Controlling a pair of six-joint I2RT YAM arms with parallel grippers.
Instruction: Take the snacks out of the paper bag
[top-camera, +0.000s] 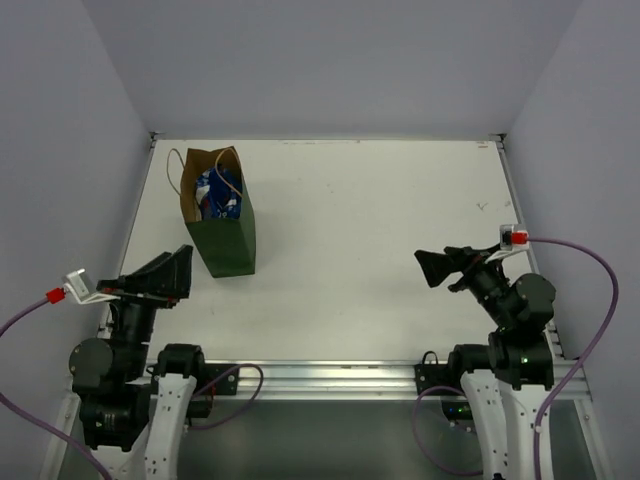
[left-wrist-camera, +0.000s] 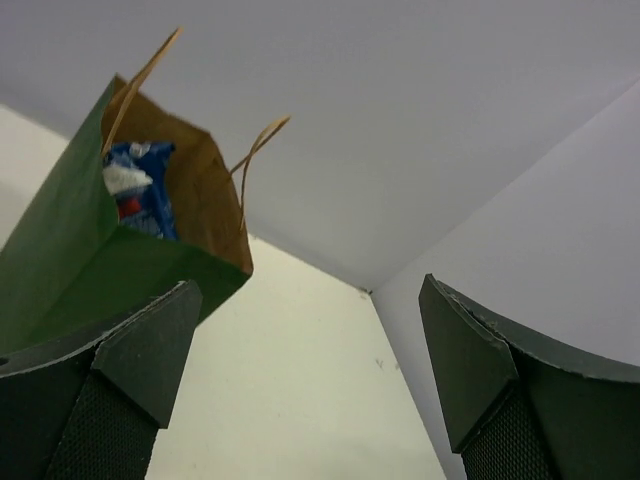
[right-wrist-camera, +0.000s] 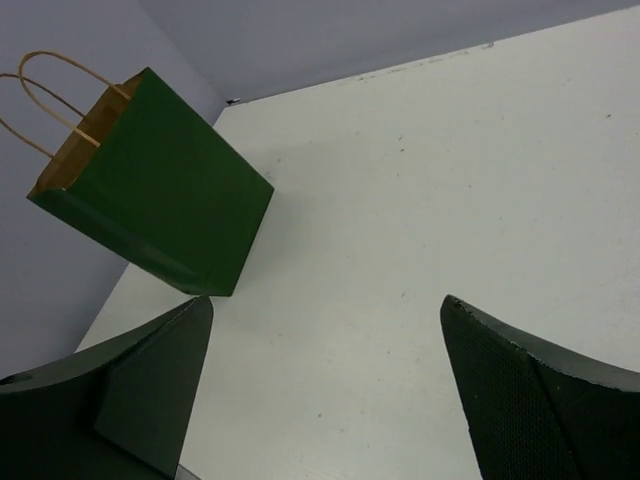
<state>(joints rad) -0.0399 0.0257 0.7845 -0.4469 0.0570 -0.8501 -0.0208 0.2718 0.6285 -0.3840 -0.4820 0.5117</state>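
The paper bag stands upright at the far left of the table, mouth open, just beyond the left hand. The snacks sit inside it (only a blue-and-white packet shows at the top). Both hands are spread wide and empty, the right hand well apart at the near right. The packets are probably light, soft and slippery foil, best pinched by a top edge. The thin bag may tip, so steadying its rim seems wise.
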